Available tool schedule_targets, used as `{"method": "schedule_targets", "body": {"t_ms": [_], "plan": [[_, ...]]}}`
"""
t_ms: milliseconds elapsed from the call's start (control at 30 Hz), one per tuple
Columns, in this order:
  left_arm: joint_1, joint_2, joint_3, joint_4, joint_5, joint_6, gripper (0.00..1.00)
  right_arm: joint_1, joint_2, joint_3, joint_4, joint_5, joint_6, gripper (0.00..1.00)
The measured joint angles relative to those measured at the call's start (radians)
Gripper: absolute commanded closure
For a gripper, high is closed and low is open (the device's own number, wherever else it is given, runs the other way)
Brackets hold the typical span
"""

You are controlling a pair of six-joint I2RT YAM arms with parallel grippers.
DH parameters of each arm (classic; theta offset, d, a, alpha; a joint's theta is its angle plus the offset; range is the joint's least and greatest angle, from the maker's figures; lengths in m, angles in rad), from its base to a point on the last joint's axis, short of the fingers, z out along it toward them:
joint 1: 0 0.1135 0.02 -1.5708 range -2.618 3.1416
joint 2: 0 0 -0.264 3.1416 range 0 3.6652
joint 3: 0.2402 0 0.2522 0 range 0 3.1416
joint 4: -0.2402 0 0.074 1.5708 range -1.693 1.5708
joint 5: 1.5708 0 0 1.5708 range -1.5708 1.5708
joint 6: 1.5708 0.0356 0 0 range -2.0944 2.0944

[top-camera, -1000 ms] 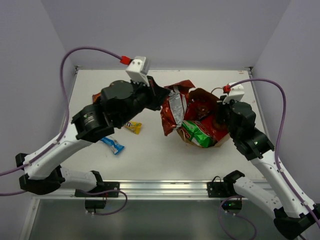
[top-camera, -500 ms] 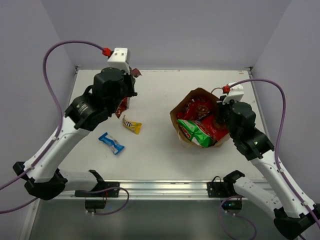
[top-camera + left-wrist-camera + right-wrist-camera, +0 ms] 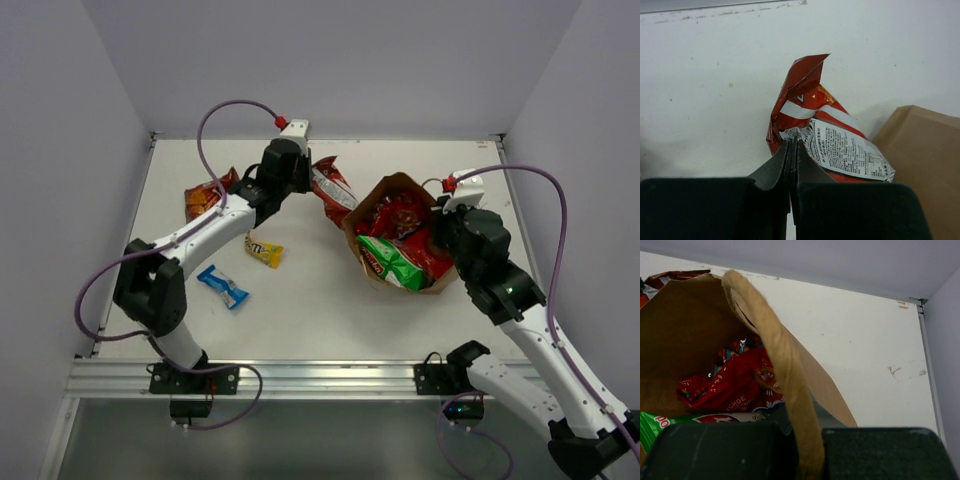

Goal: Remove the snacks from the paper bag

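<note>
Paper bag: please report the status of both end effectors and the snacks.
Left end effector shut on red chip bag, beside the paper bag. Right end effector shut on its handle. Green-white chip bag inside.

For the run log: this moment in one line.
left gripper: shut on red chip bag | right gripper: shut on paper bag | out: orange bag, candy, blue bar

a white surface (image 3: 320, 300) fills the enclosure, boxed in by pale lilac walls (image 3: 340, 60) at the back and on both sides. an aluminium rail (image 3: 320, 375) runs along its near edge. the right wrist view shows a small grey scuff (image 3: 894, 370) on the surface near the right wall; the left wrist view shows faint dark specks (image 3: 718, 64) on it
</note>
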Motion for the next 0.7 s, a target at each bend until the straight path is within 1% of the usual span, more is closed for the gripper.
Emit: {"method": "schedule_targets", "body": {"t_ms": [67, 100, 167, 200, 233, 267, 367, 400, 467, 600, 700], "plan": [[0.037, 0.06, -0.027, 0.074, 0.035, -0.01, 1.0, 0.0, 0.002, -0.002, 0.002, -0.003, -0.003, 1.0], [0.058, 0.093, -0.033, 0.106, 0.047, -0.011, 0.95, 0.0, 0.003, -0.002, 0.003, -0.004, -0.004, 1.0], [0.1, 0.159, -0.035, 0.157, 0.069, -0.018, 0.81, 0.0, 0.005, -0.003, 0.005, -0.003, -0.007, 1.0], [0.121, 0.188, -0.035, 0.169, 0.078, -0.02, 0.7, 0.0, 0.005, -0.003, 0.006, -0.003, -0.008, 1.0], [0.14, 0.213, -0.035, 0.172, 0.085, -0.019, 0.63, 0.0, 0.005, -0.003, 0.007, -0.003, -0.011, 1.0], [0.156, 0.231, -0.036, 0.17, 0.092, -0.021, 0.47, 0.0, 0.006, -0.003, 0.007, -0.003, -0.014, 1.0], [0.184, 0.233, -0.054, 0.157, 0.099, -0.018, 0.24, 0.0, 0.016, 0.0, 0.008, 0.002, -0.027, 1.0], [0.184, 0.22, -0.059, 0.151, 0.102, -0.018, 0.14, 0.0, 0.018, 0.002, 0.008, 0.003, -0.034, 1.0], [0.179, 0.169, -0.073, 0.127, 0.109, -0.019, 0.09, 0.0, 0.024, 0.011, 0.005, 0.005, -0.045, 1.0], [0.153, -0.013, -0.083, 0.064, 0.134, -0.025, 0.07, 0.0, 0.025, 0.034, -0.008, 0.003, -0.064, 1.0], [0.1, -0.159, -0.085, 0.031, 0.139, -0.026, 0.08, 0.0, 0.024, 0.038, -0.012, -0.002, -0.084, 1.0]]}}
